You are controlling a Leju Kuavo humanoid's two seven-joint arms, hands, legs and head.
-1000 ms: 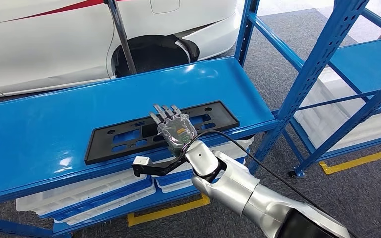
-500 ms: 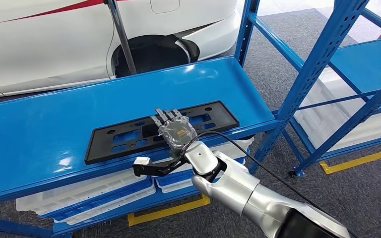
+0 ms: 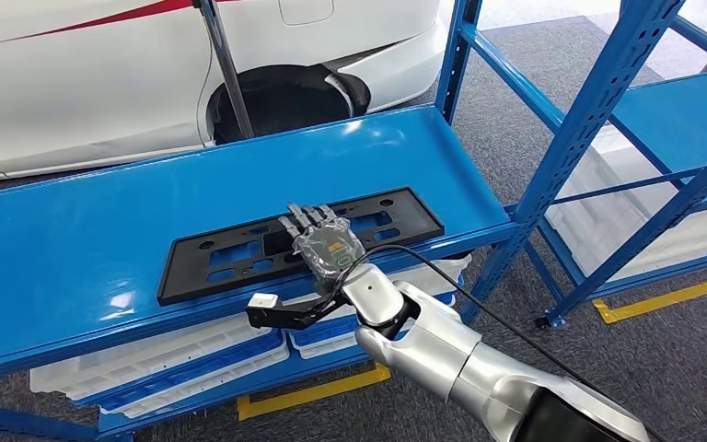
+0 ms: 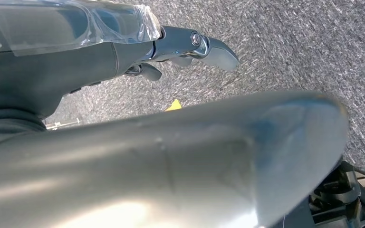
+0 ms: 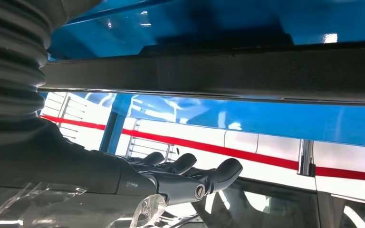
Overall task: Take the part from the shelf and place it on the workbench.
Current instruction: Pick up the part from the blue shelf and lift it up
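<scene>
Reach-and-grasp step: the right hand hovered over the near edge of the part, fingers extended and a little apart, holding nothing, while the part lay flat on the blue shelf. The part was a long, thin, matte black plastic plate with cutouts, on glossy painted metal; next move likely calls for fingers hooking under its front edge. Left hand hung over grey carpet, grip state unclear.

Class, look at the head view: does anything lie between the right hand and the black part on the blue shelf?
Nothing visible does. The right hand is spread directly over the black part lying flat on the blue shelf.
</scene>
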